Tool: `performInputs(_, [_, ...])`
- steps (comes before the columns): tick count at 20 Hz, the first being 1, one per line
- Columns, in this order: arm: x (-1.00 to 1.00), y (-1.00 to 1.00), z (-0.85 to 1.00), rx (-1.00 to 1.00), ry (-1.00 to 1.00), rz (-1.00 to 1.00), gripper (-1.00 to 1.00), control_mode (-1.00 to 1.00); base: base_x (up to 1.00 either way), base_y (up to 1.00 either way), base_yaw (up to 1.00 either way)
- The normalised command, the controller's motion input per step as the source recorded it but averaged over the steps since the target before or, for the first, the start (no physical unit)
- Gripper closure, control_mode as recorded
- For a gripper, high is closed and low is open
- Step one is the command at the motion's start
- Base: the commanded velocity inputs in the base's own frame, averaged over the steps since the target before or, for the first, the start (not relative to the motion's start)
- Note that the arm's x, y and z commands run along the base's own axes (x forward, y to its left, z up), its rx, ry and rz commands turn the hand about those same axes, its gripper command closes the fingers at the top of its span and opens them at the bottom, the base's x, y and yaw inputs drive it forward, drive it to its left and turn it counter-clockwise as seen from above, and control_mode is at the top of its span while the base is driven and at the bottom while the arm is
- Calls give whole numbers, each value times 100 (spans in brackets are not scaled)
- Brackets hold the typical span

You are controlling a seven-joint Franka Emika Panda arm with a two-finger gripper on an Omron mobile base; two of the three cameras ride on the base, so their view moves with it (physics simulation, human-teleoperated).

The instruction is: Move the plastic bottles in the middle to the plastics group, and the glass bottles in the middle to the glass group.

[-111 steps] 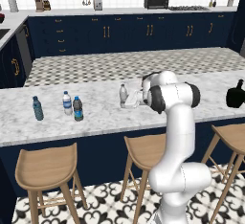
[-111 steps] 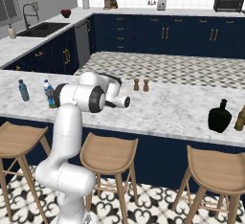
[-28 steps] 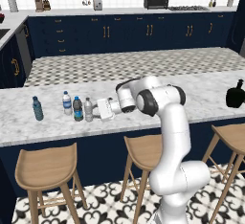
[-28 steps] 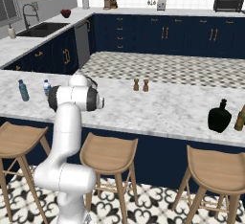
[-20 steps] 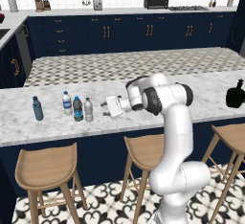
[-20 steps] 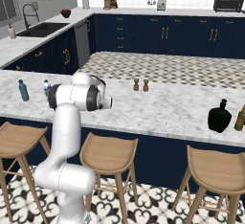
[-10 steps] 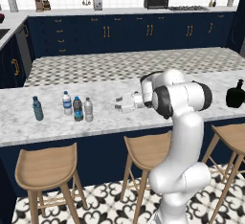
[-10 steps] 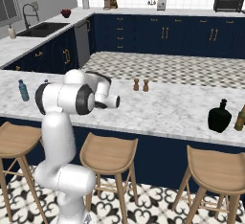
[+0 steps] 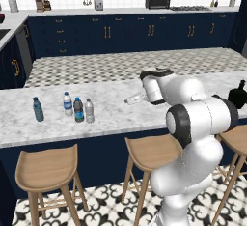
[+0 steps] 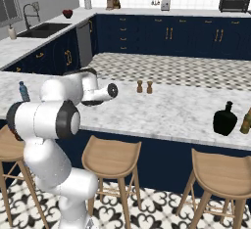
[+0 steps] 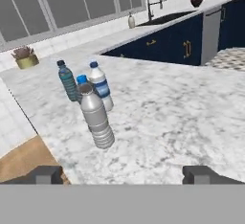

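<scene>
Four slim bottles stand close together at the counter's left end. They are the teal bottle (image 9: 37,109) (image 11: 68,81), the blue-capped white bottle (image 9: 68,104) (image 11: 100,86), the dark blue-labelled plastic bottle (image 9: 78,109) (image 11: 82,80) and the greyish clear plastic bottle (image 9: 89,110) (image 11: 97,117). My gripper (image 9: 129,100) (image 11: 123,174) hovers to their right, open, with nothing between its fingertips (image 11: 45,174). It points at the greyish bottle from some distance. The squat black glass bottle (image 9: 239,94) (image 10: 225,119) stands at the counter's far right end.
An olive bottle (image 10: 246,120) stands right beside the black one. Two small shakers (image 10: 144,86) sit mid-counter toward the back. Wooden stools (image 9: 46,164) line the near counter edge (image 9: 72,138). A sink (image 10: 41,27) is on the far left counter.
My gripper has drawn back to the right, away from the greyish bottle, which stays standing beside the dark bottle. The jaws have stayed open.
</scene>
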Motion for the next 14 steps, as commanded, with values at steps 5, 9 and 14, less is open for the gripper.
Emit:
performInputs(5, [-39,-60,40,-32,23,-28,-100,-100,0,0,0])
performInputs(9, [-53,-57,23,-30,14,-26,-100,-100,0,0,0])
performInputs(14, [-68,-51,18,-5,3,-31,-100,-100,0,0,0])
